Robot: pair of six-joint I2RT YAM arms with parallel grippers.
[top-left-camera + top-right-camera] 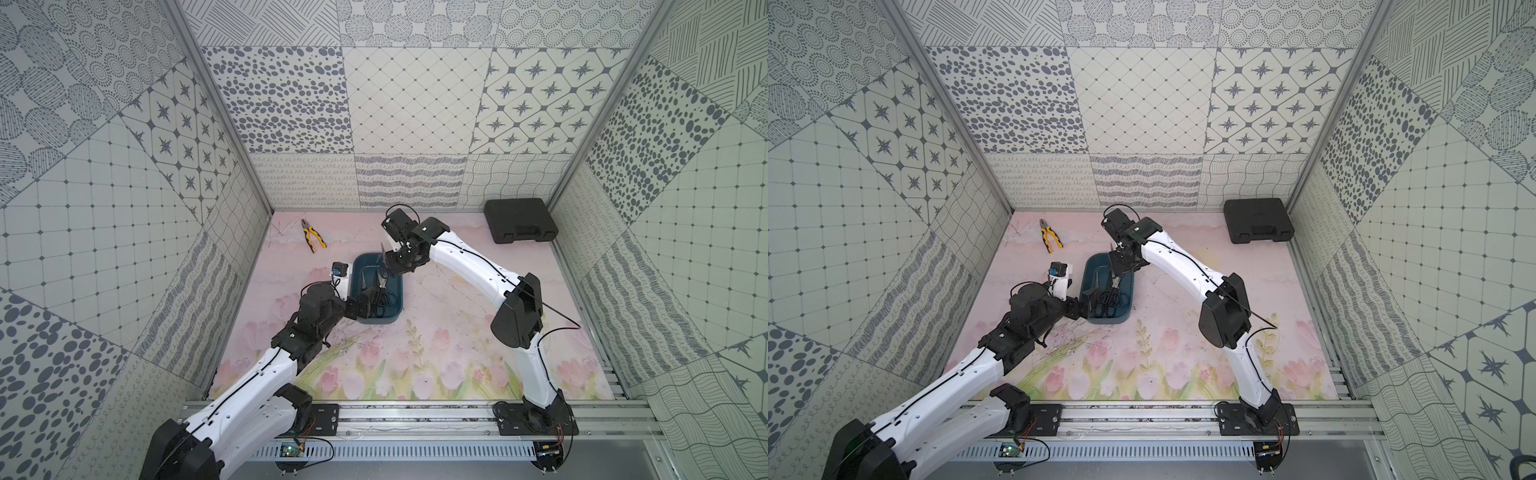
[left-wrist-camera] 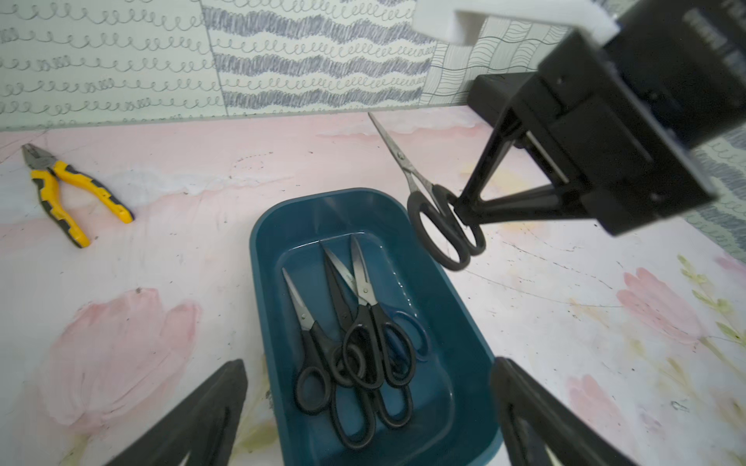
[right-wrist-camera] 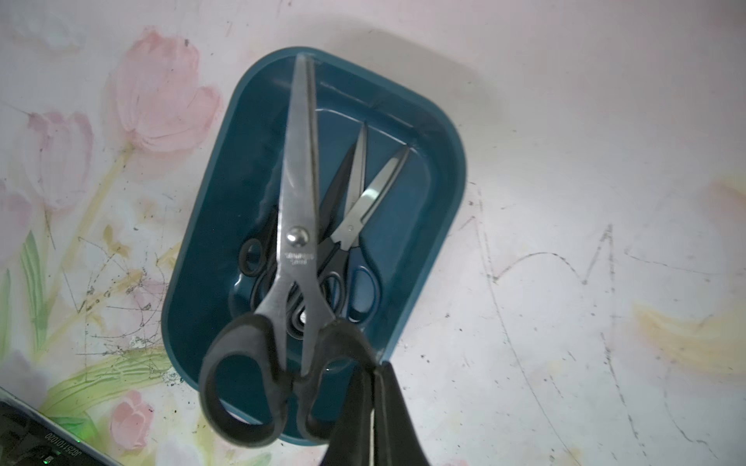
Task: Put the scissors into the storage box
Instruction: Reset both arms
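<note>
The dark teal storage box [image 1: 401,286] lies mid-table, seen in both top views. Several scissors [image 2: 363,290] lie inside it, most with black handles and one with blue handles [image 3: 363,290]. My right gripper [image 3: 377,365] is shut on one black handle loop of another pair of scissors [image 3: 298,193]. It holds that pair in the air over the box's far end, blades pointing away from the gripper. My left gripper [image 2: 369,363] is open at the box's near end, one finger [image 2: 210,407] on each side of the box, holding nothing.
Yellow-and-black pliers [image 1: 313,237] lie at the back left of the table. A flat black hard case [image 1: 519,220] sits in the back right corner. Patterned walls close in three sides, and a metal rail [image 1: 415,419] runs along the front edge.
</note>
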